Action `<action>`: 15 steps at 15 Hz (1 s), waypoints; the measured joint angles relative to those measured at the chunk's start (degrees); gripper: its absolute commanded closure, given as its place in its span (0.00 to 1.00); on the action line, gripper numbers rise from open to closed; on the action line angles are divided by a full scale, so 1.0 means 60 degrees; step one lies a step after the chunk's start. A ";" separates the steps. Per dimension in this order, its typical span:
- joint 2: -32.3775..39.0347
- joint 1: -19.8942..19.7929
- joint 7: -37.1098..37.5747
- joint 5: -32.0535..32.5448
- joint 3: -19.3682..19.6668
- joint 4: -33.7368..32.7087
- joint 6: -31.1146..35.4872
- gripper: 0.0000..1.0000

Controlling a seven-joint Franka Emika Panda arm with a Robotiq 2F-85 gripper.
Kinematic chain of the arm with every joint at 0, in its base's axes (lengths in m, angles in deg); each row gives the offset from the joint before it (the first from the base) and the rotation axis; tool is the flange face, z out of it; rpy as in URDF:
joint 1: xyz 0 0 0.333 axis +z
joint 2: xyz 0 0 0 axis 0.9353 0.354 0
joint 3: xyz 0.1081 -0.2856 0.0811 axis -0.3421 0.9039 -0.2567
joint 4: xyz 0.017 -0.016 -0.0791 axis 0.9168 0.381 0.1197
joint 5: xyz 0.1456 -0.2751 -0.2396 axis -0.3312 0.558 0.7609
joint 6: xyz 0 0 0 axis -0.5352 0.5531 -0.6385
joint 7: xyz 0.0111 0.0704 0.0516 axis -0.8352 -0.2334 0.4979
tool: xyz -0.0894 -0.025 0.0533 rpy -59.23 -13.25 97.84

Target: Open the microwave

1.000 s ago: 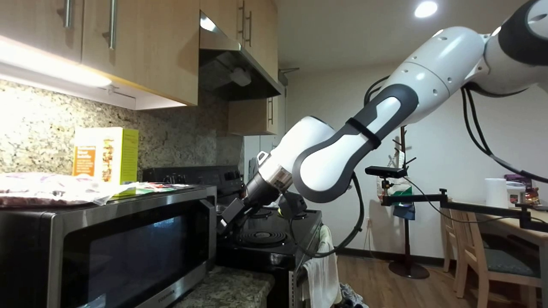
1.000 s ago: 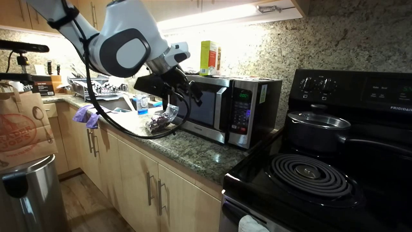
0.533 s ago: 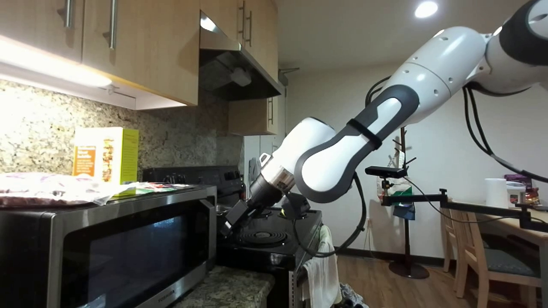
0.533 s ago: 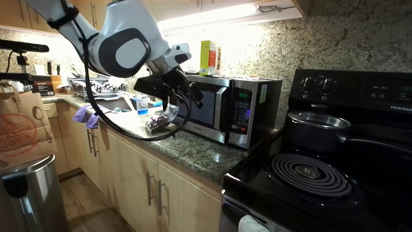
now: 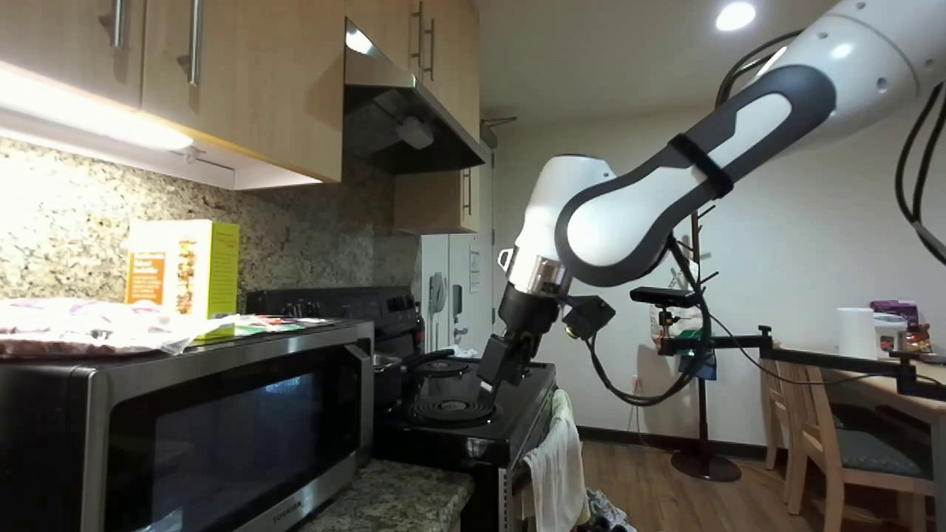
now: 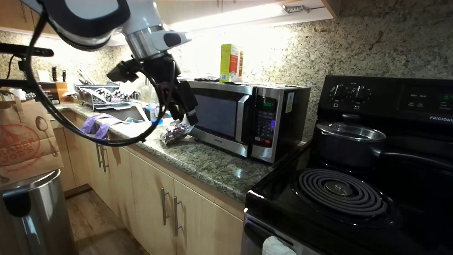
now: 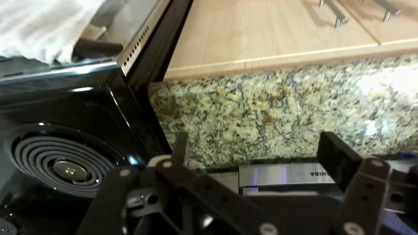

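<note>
Wrist view: the steel lower edge of the microwave (image 7: 287, 174) runs along the bottom, its brand letters upside down. In both exterior views the microwave stands on the speckled countertop (image 6: 212, 166), just beside the black stove (image 6: 407, 180), its dark glass door (image 6: 217, 113) closed and the door handle (image 6: 242, 118) next to the button panel (image 6: 265, 124). The gripper (image 7: 258, 148) is in front of it, tilted downward — fingers (image 7: 339, 160) spread wide, countertop showing through the gap — and in an exterior view it is apart from the handle. A yellow-green box (image 6: 229, 63) stands upright on top of the microwave, a clear plastic bag (image 5: 96, 325) lying near it. A crumpled bag (image 6: 175, 135) rests on the countertop near the microwave, partly covered by the gripper in that view. On the stove, a lidded pot (image 6: 348, 148) sits behind a coil burner (image 6: 338, 188); a pale towel (image 5: 556, 465) hangs at the front.
</note>
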 measured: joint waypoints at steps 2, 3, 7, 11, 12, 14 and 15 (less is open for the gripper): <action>-0.0560 0.1601 -0.0103 -0.0003 0.1501 0.0311 -0.0744 0.00; -0.0754 0.2431 -0.0182 -0.0003 0.2251 0.0484 -0.0949 0.00; -0.0739 0.3467 0.0027 0.0397 0.3272 0.0565 -0.0963 0.00; -0.0700 0.3470 0.0028 0.0409 0.3278 0.0561 -0.0961 0.00; -0.0699 0.3470 0.0028 0.0410 0.3279 0.0560 -0.0961 0.00; -0.0699 0.3471 0.0028 0.0411 0.3279 0.0560 -0.0961 0.00; -0.0699 0.3471 0.0028 0.0411 0.3279 0.0559 -0.0961 0.00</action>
